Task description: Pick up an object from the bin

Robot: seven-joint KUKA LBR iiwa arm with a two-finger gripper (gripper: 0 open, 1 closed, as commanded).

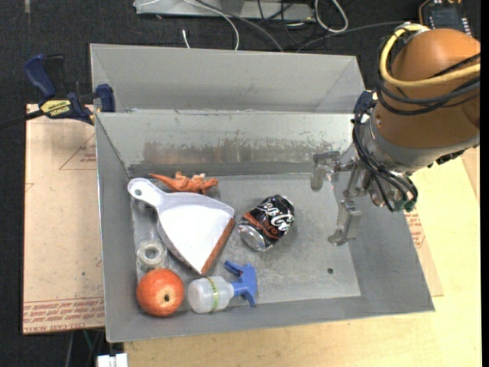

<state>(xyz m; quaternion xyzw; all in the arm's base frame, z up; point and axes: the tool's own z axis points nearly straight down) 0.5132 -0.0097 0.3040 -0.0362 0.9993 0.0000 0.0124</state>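
Note:
My gripper [331, 205] hangs over the right part of the bin floor with its two fingers spread apart, open, and nothing between them. One fingertip [318, 176] is toward the back wall, the other [339, 238] is toward the front. A crushed black soda can [267, 222] lies on its side just left of the gripper, apart from both fingers. Farther left rests a white dustpan [189, 225] with its mouth toward the can.
An orange toy lizard [183, 180] lies behind the dustpan. A clear tape roll [150, 254], a red apple [160, 291] and a white spray bottle with a blue nozzle [221, 289] sit at the front left. Sloped bin walls rise close to the gripper's right.

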